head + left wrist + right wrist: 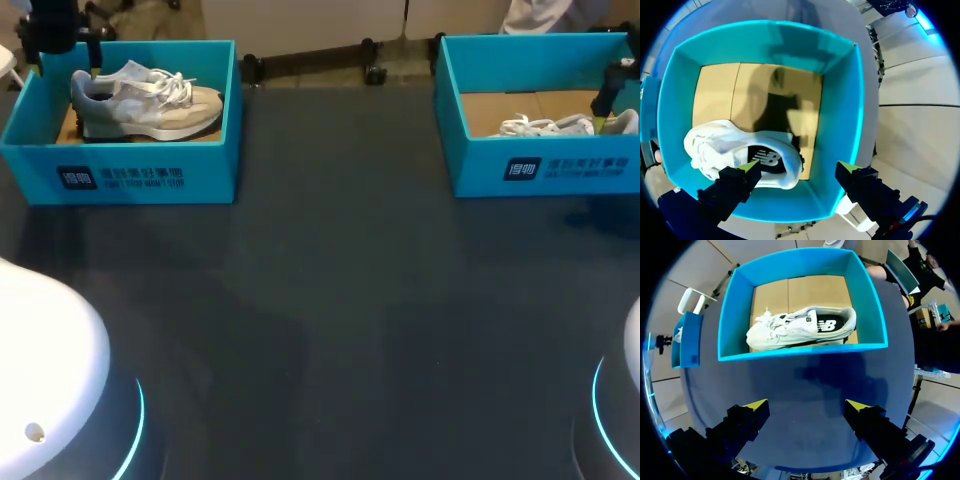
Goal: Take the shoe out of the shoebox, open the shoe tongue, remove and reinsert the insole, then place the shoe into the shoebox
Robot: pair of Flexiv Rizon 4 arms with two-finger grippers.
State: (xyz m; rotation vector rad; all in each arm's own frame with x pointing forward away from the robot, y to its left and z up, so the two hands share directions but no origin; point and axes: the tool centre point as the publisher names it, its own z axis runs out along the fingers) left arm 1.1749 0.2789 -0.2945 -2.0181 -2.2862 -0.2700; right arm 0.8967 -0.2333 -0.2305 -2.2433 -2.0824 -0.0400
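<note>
Two blue boxes sit at the far side of the dark bench point(330, 300), well apart. The left shoebox point(140, 178) is at the far left. The left shoe point(150, 105) lies inside it, toe to the right. The right shoebox point(560, 170) is at the far right, with the right shoe point(545, 127) inside.

In the head view the near wall of that box hides most of the right shoe, so only its laces and top show. The right wrist view shows the whole shoe on the brown floor of the box.

The head view shows some of the fingers, and the wrist views do too. The left gripper point(797, 167) hangs above the left shoebox. Its fingers are wide apart and hold nothing. One tip is over the shoe and the other is by the box wall. The right gripper point(806, 406) is over bare bench with the right shoebox ahead. Its fingers are wide apart too, and hold nothing.
</note>
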